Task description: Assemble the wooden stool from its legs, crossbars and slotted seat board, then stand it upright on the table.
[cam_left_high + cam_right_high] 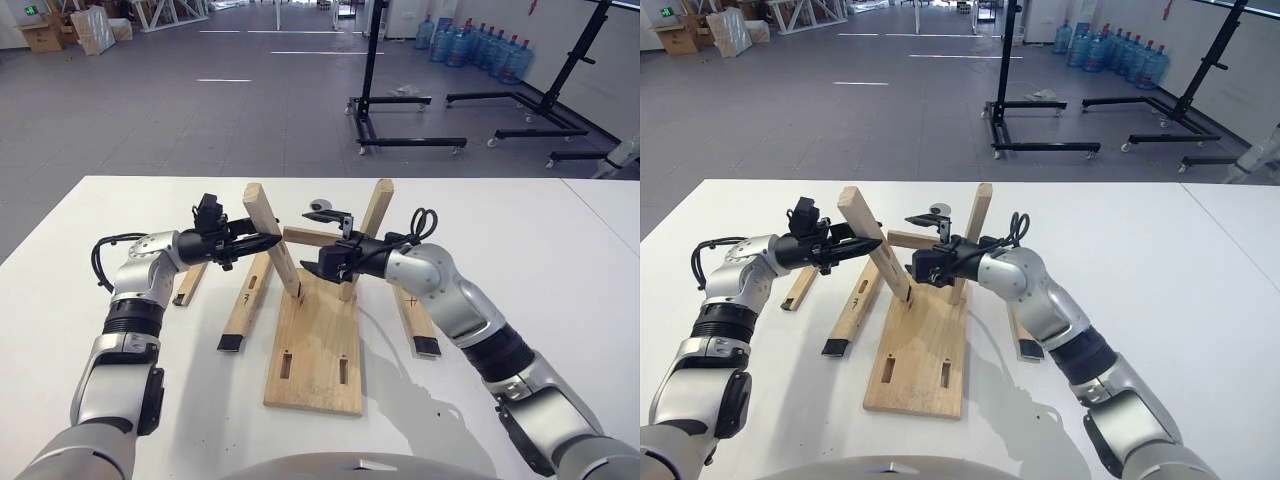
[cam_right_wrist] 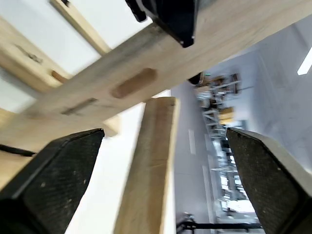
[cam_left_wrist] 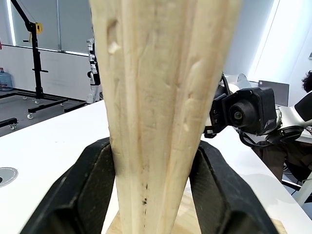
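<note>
The slotted seat board [image 1: 312,352] lies flat on the white table. Two legs stand in its far slots: a tilted left leg [image 1: 268,232] and a right leg [image 1: 372,222], with a crossbar [image 1: 308,237] running between them. My left gripper [image 1: 270,242] is shut on the left leg [image 3: 161,122] at mid-height, its fingers [image 3: 87,190] pressing on both sides. My right gripper [image 1: 312,266] is open, close to the left leg's lower part. Its fingers [image 2: 53,170] stand wide apart, with the crossbar [image 2: 146,161] in the gap and the leg [image 2: 146,73] just beyond.
A loose leg [image 1: 245,300] with a black foot lies left of the board, and a short bar [image 1: 190,283] lies farther left. Another leg [image 1: 415,322] lies right of the board. Bare table [image 1: 560,280] spreads to the right; black stands are on the floor beyond.
</note>
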Robot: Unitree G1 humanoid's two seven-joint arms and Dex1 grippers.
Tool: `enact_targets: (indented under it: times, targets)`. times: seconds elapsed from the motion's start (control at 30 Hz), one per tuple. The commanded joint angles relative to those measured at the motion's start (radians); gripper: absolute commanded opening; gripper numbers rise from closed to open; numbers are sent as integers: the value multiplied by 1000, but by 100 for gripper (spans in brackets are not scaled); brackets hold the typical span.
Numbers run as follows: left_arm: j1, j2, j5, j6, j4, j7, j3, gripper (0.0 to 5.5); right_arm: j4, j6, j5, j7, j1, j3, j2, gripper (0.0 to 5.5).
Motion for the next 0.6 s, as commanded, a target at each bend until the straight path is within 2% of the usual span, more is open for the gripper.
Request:
enact_targets:
  times: [0.03,0.5,0.6]
  targets:
    - [36,19,17,58,-7,-5,-21,211,-25,-14,-115,-111,61,35,34,458]
    - [38,3,36,44,-8,2,-57,211,22,16,-273,-210,76,40,66,458]
    - [29,1,39,39,3,1,-60,211,28,16,-276,-221,74,35,74,401]
